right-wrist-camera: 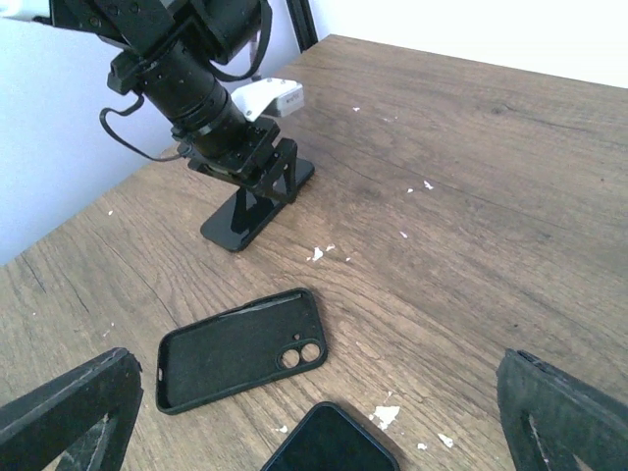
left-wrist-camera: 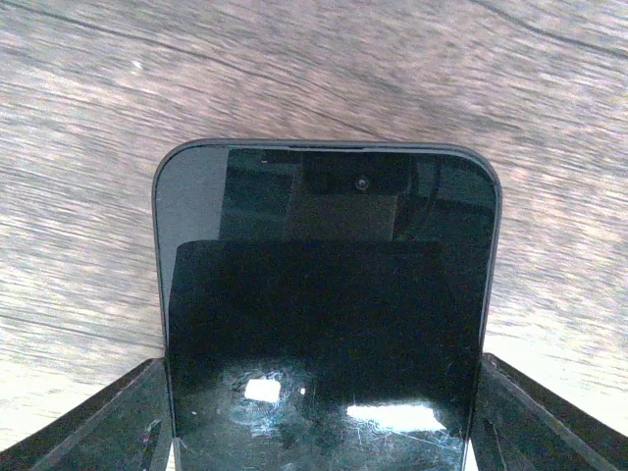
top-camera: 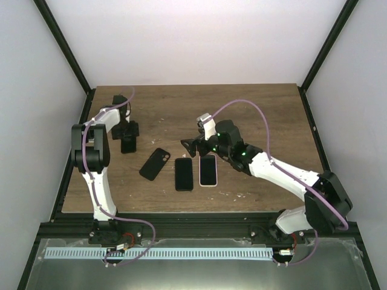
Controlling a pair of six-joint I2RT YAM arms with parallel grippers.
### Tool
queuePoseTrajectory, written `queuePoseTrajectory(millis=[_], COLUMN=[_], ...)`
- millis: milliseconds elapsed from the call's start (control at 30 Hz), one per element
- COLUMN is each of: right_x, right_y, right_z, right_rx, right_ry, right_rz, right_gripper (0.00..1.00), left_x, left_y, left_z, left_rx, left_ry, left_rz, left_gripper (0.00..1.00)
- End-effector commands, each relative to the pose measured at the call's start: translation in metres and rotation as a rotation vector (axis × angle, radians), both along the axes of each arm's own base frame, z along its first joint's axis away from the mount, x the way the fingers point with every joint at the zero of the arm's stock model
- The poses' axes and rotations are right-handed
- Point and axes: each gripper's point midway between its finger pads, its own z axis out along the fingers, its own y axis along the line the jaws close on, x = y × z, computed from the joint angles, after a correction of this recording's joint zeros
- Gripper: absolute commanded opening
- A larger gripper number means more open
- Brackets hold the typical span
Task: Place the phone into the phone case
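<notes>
Left pincer (top-camera: 128, 140) clamped on black phone (left-wrist-camera: 324, 324) lying beyond phone case (top-camera: 155, 164); right pincer (top-camera: 191, 145) spread wide, empty, near phone case.

The top external camera sits high behind the arm bases (top-camera: 112, 232) and looks down and forward over the whole wooden table (top-camera: 242, 109), with the bases at 6 o'clock and the far edge at 12. The left wrist camera hangs very close above a black phone (left-wrist-camera: 329, 314), facing almost straight down, its own fingers (left-wrist-camera: 108, 422) at 5 and 7 o'clock. The right wrist camera rides well above the table, looking obliquely across the boards toward 11 o'clock. It shares that phone, beneath the left gripper (right-wrist-camera: 263, 186), with the left wrist view, and the phone case (right-wrist-camera: 231, 348) with the overhead.
</notes>
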Motion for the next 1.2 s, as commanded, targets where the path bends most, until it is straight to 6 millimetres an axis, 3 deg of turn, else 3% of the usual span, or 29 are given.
queuePoseTrajectory(millis=[0, 300, 600, 800, 933, 1167], right_x=[0.001, -0.004, -0.010, -0.012, -0.016, -0.018], right_y=[-0.008, -0.016, -0.033, -0.040, -0.045, -0.046], right_z=[0.014, 0.021, 0.037, 0.048, 0.052, 0.050], right_rx=[0.022, 0.042, 0.071, 0.085, 0.092, 0.106], right_ry=[-0.029, -0.039, -0.083, -0.105, -0.119, -0.104], right_rz=[-0.024, -0.044, -0.080, -0.097, -0.105, -0.100], right_gripper=[1.00, 1.00, 1.00, 1.00, 1.00, 1.00], left_x=[-0.012, -0.040, -0.086, -0.112, -0.120, -0.128], left_y=[-0.026, -0.071, -0.115, -0.135, -0.146, -0.144], left_z=[0.020, 0.060, 0.077, 0.037, 0.031, 0.020], left_rx=[-0.048, -0.110, -0.145, -0.076, -0.082, -0.032], left_ry=[-0.010, -0.066, -0.031, 0.080, 0.087, 0.098], left_rz=[-0.030, -0.174, -0.290, -0.364, -0.399, -0.445], left_gripper=[0.71, 0.71, 0.71, 0.71, 0.71, 0.70])
